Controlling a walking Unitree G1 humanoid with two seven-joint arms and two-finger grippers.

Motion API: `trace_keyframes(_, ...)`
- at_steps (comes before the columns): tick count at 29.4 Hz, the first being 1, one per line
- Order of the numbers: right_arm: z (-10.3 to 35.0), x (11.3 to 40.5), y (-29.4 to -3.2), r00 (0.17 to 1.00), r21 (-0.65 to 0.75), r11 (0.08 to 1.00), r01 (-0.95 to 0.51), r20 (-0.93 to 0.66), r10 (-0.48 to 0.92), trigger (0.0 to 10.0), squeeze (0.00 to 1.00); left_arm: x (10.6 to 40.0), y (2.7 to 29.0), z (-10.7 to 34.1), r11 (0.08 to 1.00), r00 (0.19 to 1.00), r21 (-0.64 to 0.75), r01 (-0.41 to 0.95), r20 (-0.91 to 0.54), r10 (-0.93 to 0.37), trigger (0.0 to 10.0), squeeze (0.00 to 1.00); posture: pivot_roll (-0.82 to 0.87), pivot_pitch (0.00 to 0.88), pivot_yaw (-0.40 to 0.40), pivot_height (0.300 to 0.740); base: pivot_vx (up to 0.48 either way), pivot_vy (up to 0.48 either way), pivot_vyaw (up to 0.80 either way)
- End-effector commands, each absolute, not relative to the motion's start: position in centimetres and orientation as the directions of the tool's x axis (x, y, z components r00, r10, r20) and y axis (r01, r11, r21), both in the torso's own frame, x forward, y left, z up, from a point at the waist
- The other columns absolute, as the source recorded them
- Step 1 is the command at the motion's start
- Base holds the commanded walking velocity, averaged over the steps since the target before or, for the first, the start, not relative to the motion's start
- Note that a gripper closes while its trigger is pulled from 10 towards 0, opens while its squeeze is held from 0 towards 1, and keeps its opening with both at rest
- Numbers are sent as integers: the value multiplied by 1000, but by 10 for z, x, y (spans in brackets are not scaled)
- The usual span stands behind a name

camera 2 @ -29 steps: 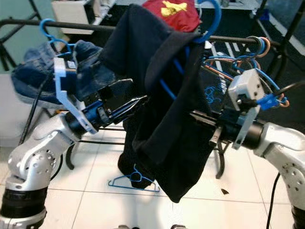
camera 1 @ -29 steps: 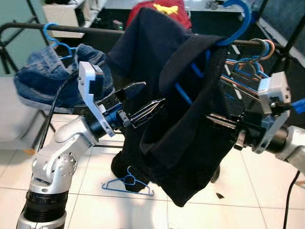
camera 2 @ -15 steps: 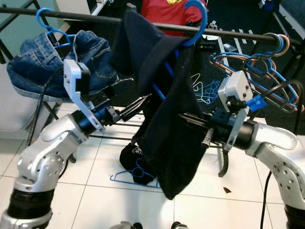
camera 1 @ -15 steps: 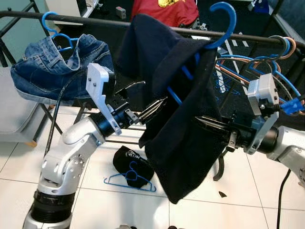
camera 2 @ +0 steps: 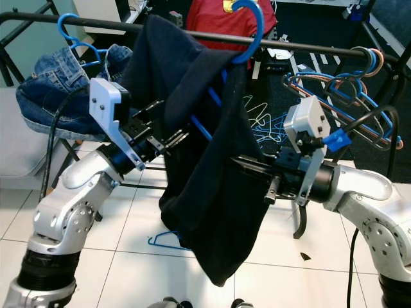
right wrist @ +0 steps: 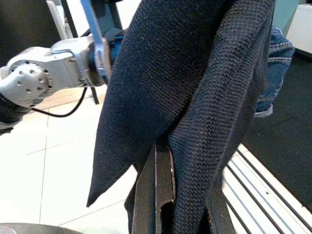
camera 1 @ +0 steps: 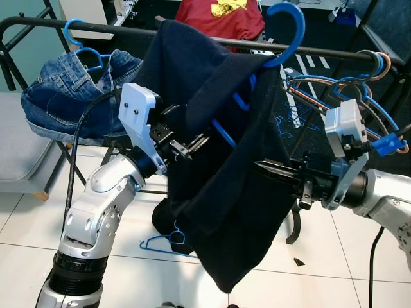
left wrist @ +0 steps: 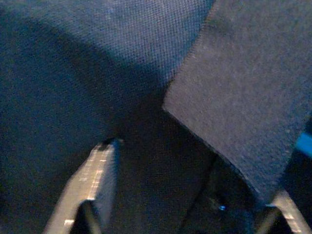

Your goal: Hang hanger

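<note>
I can read no writing; the red shirt (camera 1: 221, 16) behind the rail carries a yellow print I can't make out. Off to the outer side of my left gripper (camera 1: 196, 142), blue jeans (camera 1: 61, 96) hang from a blue hook on the black rail (camera 1: 109, 28), with bare rail between them and the dark garment. My left fingers (left wrist: 95, 178) are spread apart, pressed into the dark blue sweater (camera 1: 225, 192) without clamping it. That sweater is draped unevenly over the blue hanger (camera 1: 282, 35), whose hook rises above the fingers and sits at the rail; I can't tell whether it rests on it. A blue arm of the hanger shows through the folds. Below the fingers, a spare blue hanger (camera 1: 160, 244) lies on the white tiled floor (camera 1: 334, 282). My right gripper (camera 1: 270, 170) reaches into the sweater's far edge; its fingers (right wrist: 161, 195) pinch the knit fabric between them. Beyond it, a bunch of empty hangers (camera 1: 347, 86) crowds the rail's end.
</note>
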State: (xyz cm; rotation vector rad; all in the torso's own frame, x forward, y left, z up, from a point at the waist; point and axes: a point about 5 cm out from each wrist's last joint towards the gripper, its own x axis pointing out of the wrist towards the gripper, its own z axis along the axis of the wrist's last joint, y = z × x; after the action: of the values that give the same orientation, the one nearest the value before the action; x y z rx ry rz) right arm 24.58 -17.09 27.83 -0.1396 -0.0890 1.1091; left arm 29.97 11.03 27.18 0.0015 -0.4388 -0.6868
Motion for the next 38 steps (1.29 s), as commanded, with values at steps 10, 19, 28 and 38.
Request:
trace_keyframes(10, 285, 239, -166, 409, -191, 405, -894, 19, 912, 0, 0, 318, 135, 269, 895, 826, 257, 364, 355, -438, 0, 0, -59, 188, -8, 740, 0, 0, 0)
trace_keyframes(19, 259, 220, -181, 382, -151, 356, -922, -206, 901, 0, 0, 331, 180, 295, 939, 865, 324, 112, 434, -253, 0, 0, -64, 185, -10, 740, 0, 0, 0)
trace_keyframes(28, 245, 198, -179, 269, -82, 257, -963, -347, 898, 0, 0, 344, 185, 322, 943, 833, 330, 54, 506, -225, 0, 0, -76, 185, -4, 740, 0, 0, 0)
trace_keyframes(38, 261, 191, -177, 250, -117, 224, -968, -314, 916, 0, 0, 352, 176, 329, 929, 822, 362, 76, 504, -264, 0, 0, -81, 188, 6, 740, 0, 0, 0)
